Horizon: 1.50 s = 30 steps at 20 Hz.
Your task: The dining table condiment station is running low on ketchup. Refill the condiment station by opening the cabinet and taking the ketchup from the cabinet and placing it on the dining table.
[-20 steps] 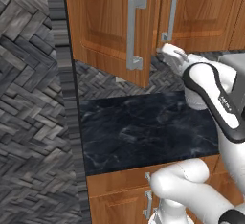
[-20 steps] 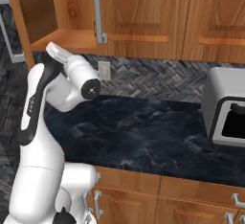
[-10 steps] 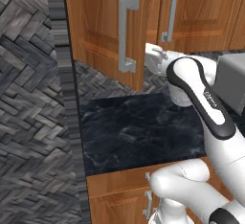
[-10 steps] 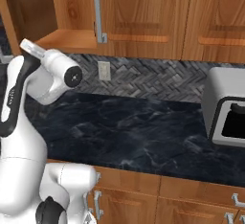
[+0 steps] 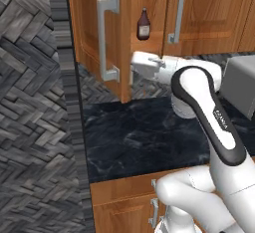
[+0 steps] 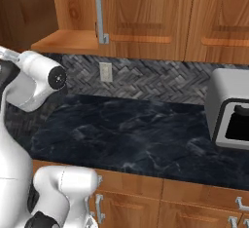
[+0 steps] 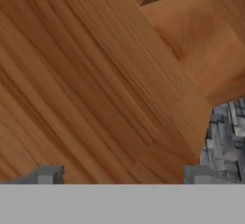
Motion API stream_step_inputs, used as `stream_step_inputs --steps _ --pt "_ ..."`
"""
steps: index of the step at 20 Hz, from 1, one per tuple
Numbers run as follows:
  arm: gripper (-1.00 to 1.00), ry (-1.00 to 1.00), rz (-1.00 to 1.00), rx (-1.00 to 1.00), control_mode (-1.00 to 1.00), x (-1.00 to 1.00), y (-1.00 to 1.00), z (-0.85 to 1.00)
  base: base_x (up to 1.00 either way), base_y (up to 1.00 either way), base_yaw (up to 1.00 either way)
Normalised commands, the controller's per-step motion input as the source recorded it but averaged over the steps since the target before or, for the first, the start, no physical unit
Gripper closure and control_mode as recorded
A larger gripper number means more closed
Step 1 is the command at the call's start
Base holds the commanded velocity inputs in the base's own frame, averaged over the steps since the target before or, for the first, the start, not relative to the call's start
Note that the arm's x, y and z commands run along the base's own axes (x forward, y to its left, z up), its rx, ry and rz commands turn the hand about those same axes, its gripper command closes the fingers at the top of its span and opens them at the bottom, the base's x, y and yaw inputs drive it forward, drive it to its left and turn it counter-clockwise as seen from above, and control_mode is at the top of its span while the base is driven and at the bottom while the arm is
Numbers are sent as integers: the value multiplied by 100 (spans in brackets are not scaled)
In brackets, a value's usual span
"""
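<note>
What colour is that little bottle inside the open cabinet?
Dark maroon-brown with a dark cap; the ketchup shows best in the left base view.

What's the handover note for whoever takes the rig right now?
End effector: open, empty, close against the inner face of the open cabinet door.
Ketchup: upright on the shelf inside the cabinet, untouched.
Done: the cabinet's left door is swung open.
Left: reach in, grasp the ketchup, carry it to the dining table and set it down.
</note>
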Motion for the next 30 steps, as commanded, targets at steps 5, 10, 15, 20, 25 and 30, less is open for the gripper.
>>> stream_step_inputs --steps 5,10,15,20,25,30 --pt "-100 -1 0 -15 -100 -1 77 0 0 0 0" --pt "-100 1 1 -15 -100 3 54 -9 0 0 0" --pt "-100 -18 -3 -7 -100 -22 -35 -7 0 0 0" --pt "-100 -28 -16 -1 -100 -64 -98 0 0 0 0" --pt "-100 -25 -20 0 -100 -66 -100 0 0 0 0" --pt "-100 -17 -38 0 -100 -8 -100 18 0 0 0"
